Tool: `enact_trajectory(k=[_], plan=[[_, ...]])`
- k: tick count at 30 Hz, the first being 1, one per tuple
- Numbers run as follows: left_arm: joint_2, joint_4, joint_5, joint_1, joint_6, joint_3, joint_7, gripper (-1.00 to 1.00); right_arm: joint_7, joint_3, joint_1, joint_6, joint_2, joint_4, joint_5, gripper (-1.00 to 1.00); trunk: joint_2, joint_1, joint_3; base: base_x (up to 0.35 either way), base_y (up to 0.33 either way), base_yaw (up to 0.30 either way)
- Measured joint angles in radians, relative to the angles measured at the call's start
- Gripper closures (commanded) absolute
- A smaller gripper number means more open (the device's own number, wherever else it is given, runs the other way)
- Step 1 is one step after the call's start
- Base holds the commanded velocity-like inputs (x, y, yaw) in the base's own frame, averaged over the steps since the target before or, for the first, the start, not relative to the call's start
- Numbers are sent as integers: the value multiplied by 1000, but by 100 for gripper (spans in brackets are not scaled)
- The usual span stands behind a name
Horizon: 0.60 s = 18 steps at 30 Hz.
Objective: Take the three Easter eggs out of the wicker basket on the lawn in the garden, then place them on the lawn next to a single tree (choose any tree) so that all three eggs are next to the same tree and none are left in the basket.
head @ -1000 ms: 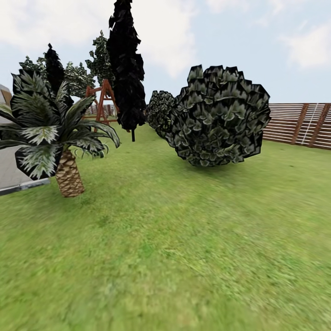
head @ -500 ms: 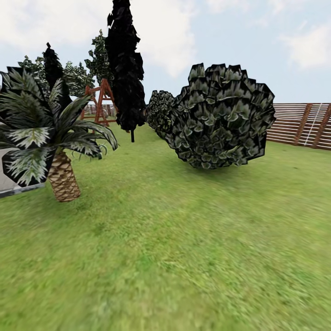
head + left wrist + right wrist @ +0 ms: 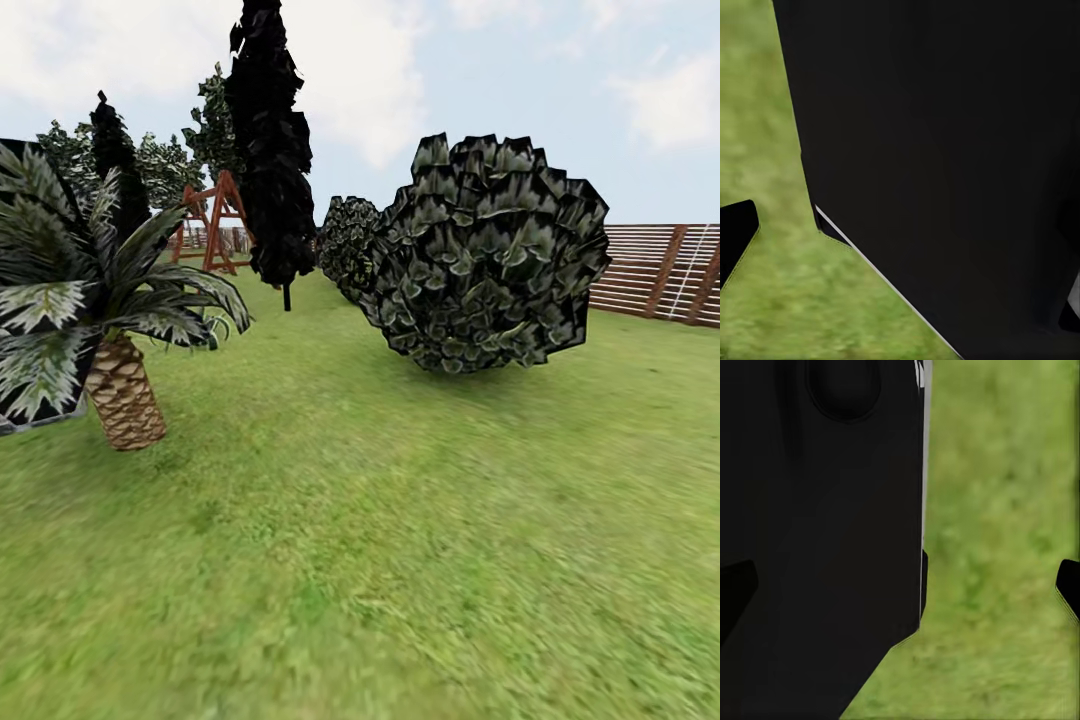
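Apparently the robot was on its way across the garden, and nothing in the views settled how much of the task was done: no egg and no basket could be seen, so whether any egg had been lifted out or laid down could not be told. Judging by that, the finding and carrying appeared to lie ahead.

Underfoot spread the lawn (image 3: 400,560), mottled green and slightly blurred, running from the near edge to the far fence (image 3: 655,270), whose brown horizontal slats closed the right side. At near left stood a squat palm (image 3: 110,330) with a scaly trunk. Farther off rose a dark, near-black columnar tree (image 3: 270,150), beside it a reddish wooden frame (image 3: 215,225), and right of centre a large rounded bush (image 3: 490,255) with a smaller one behind it. Sky with thin cloud lay above.

Both wrist views showed mostly dark robot body against grass, with only a dark fingertip at the edges. Whether either hand was wide, narrow or holding anything could not be told.
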Motion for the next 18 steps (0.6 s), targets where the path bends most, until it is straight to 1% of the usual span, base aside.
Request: enact_trajectory(k=[18], plan=[[0, 0, 0, 0, -1, 0, 0, -100, 0, -1, 0, 0, 0, 0, -2, -100, 0, 0, 0, 335, 0, 0]])
